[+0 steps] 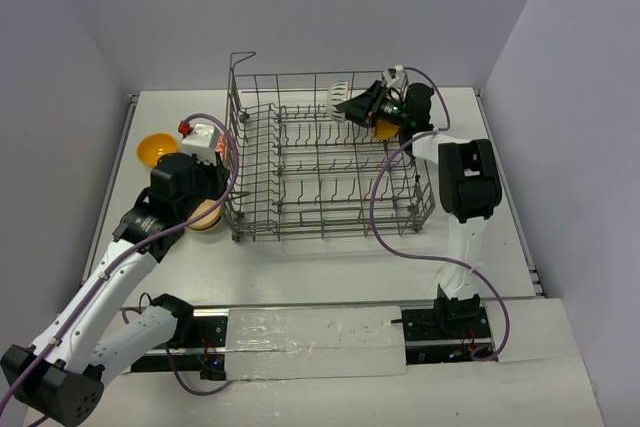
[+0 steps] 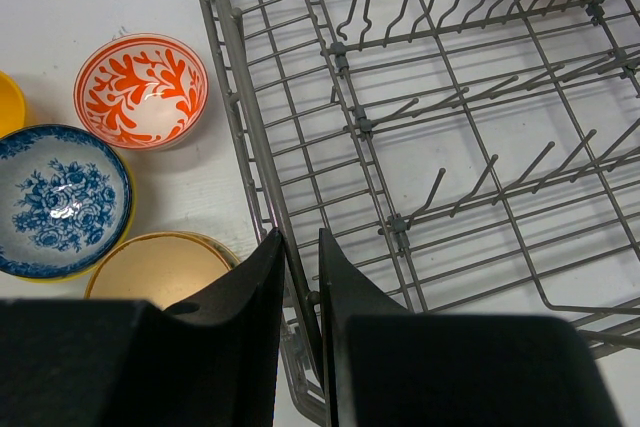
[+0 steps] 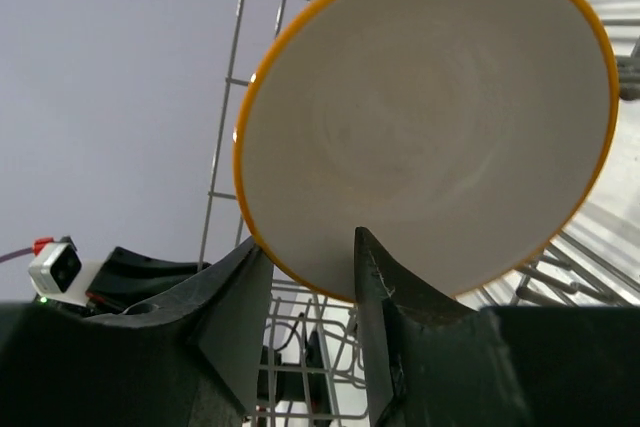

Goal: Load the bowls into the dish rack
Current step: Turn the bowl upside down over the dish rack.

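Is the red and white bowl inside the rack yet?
No, the red-and-white bowl sits on the table outside the dish rack, next to the blue-patterned bowl.

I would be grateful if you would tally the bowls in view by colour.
Orange-yellow bowls: 2
Red-and-white bowl: 1
Blue-patterned bowl: 1
Tan bowl: 1
White striped bowl: 1
Total: 6 bowls in view, in or beside the dish rack

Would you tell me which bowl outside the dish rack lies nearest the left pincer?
The tan bowl, beside the left pincer; the blue-patterned bowl and red-and-white bowl lie farther away.
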Available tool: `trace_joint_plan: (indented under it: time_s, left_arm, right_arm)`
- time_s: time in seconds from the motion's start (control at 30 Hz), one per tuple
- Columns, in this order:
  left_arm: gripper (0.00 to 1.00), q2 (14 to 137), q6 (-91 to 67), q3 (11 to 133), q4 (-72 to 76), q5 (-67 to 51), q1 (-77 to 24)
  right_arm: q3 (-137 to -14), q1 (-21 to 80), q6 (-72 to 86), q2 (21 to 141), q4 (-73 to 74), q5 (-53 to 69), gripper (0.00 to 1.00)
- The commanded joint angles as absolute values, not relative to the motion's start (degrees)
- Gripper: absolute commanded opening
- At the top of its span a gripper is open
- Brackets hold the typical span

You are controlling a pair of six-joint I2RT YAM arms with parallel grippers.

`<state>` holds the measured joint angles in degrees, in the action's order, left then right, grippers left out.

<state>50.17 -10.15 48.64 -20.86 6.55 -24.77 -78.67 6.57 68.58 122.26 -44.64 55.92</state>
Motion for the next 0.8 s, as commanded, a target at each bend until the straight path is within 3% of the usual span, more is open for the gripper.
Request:
trace_joint_plan:
  time_s: [0.0,0.77]
  left_arm:
    - [0.0,49.9,-8.7,48.0,-21.5,2.7,-26.2]
    - [0.0,50.4,-8.7,48.0,-21.4,2.3,-26.4]
  right_arm:
    - [-76.1,6.5,65.4,123.0,-34.0,54.2,0.44]
    - [-77.4,4.3,52.6,112.8,-16.4,50.1,0.5]
